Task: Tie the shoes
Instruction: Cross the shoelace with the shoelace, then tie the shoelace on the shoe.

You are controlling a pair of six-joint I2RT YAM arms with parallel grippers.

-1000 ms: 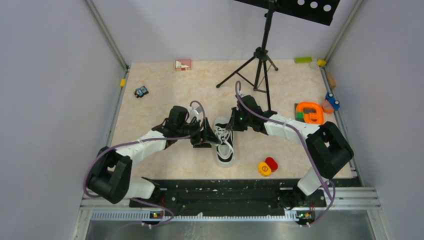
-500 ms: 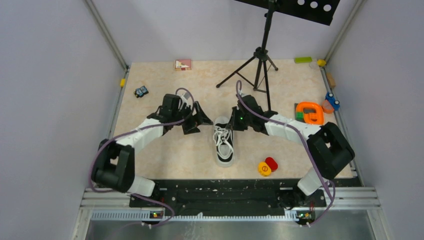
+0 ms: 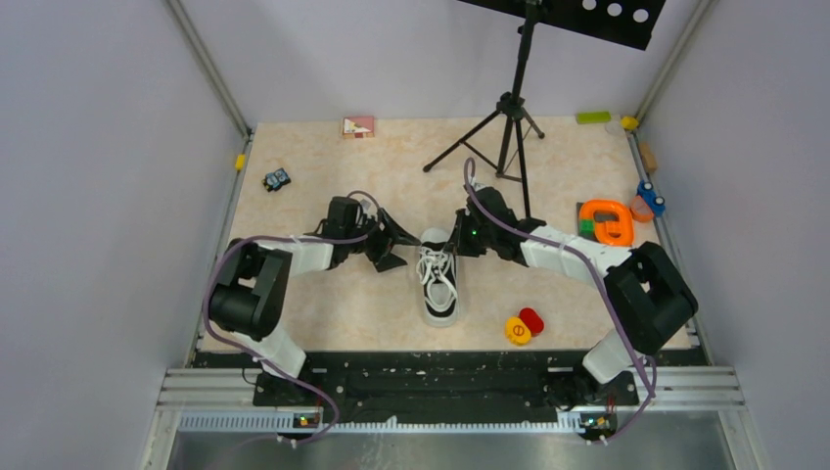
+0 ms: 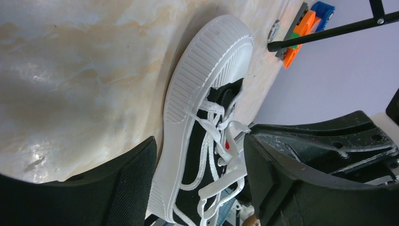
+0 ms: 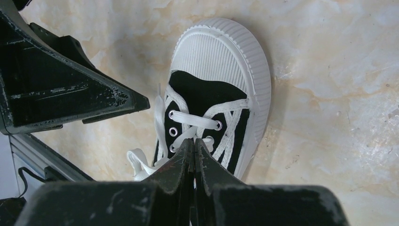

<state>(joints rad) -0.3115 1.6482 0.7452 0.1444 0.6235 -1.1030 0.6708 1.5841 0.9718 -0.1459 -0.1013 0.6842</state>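
Observation:
The small black sneaker (image 3: 439,290) with white laces lies mid-table; it also shows in the left wrist view (image 4: 207,80) and the right wrist view (image 5: 221,61). My right gripper (image 3: 453,241) (image 5: 194,142) is at the shoe's far end, its jaws pressed together on a white lace (image 5: 188,134) near the eyelets. My left gripper (image 3: 395,247) (image 4: 200,183) is open just left of the shoe, and loose lace loops (image 4: 221,155) lie between its fingers without being gripped. One left finger (image 5: 61,84) shows in the right wrist view.
A black tripod stand (image 3: 508,122) rises behind the shoe. An orange toy (image 3: 605,220) and blue blocks (image 3: 650,199) are at the right, red and yellow discs (image 3: 524,326) at the near right. A toy car (image 3: 277,179) and a pink card (image 3: 358,125) lie at the back left.
My left gripper pulled away from the shoe's left side toward the back, then settled beside it as the arm folded in. The right gripper and the shoe stayed put.

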